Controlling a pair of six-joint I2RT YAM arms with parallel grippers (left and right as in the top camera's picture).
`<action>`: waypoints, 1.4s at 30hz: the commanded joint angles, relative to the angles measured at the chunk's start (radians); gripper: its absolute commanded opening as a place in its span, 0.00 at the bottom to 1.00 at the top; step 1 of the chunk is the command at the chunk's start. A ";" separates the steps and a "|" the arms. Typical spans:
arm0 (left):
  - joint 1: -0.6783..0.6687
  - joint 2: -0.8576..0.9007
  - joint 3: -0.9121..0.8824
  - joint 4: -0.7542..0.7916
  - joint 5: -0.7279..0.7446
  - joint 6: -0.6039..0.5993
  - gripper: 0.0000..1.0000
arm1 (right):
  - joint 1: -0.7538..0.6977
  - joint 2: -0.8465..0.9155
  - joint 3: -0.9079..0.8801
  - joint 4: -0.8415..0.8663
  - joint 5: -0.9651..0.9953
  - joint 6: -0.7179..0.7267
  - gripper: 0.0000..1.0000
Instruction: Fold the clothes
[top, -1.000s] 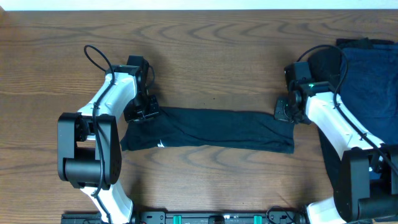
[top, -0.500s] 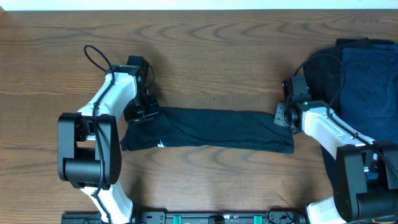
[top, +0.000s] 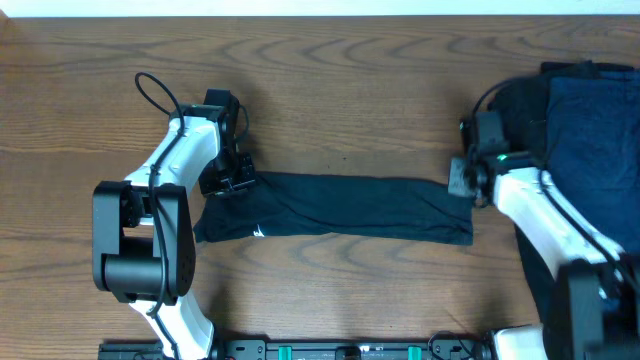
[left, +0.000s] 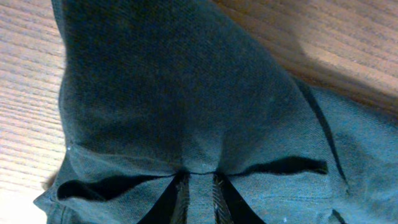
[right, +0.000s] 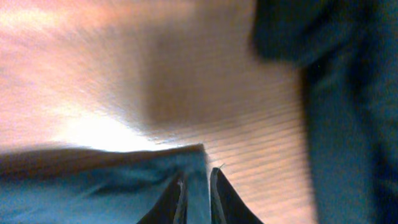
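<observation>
Overhead, closest to my side of the tabletop (top: 330, 300), the black shirt (top: 335, 208) lies flat as a long narrow band. It runs left to right between the two arms. Its small white label (top: 259, 232) shows on the near edge toward the left end.

Just past that, the left claw (top: 240, 183) sits on the band's far left corner and the right claw (top: 458, 180) on its far right corner.

On the left wrist camera I see that claw's fingers (left: 177, 202) slightly apart on a pinched ridge of the shirt. Creases fan out to both sides, and bare wood shows beyond the cloth.

On the right wrist camera, the shirt's corner edge lies between the fingers (right: 174, 199), which stand a sliver apart. I cannot tell whether they clamp the cloth or only straddle it.

Farther off, at the right end of the tabletop, a heap of navy cloth (top: 590, 140) lies with a black garment (top: 520, 110) against its left side. Both are apart from the shirt and partly under the right arm.
</observation>
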 joint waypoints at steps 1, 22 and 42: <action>0.000 -0.022 -0.004 0.002 -0.005 0.006 0.17 | -0.007 -0.098 0.077 -0.047 -0.034 0.010 0.13; 0.000 -0.022 -0.004 0.001 -0.005 0.006 0.17 | -0.008 0.024 -0.153 0.028 -0.038 0.096 0.01; 0.000 -0.022 -0.004 0.001 -0.005 0.006 0.17 | -0.008 -0.092 0.013 -0.229 -0.197 0.067 0.01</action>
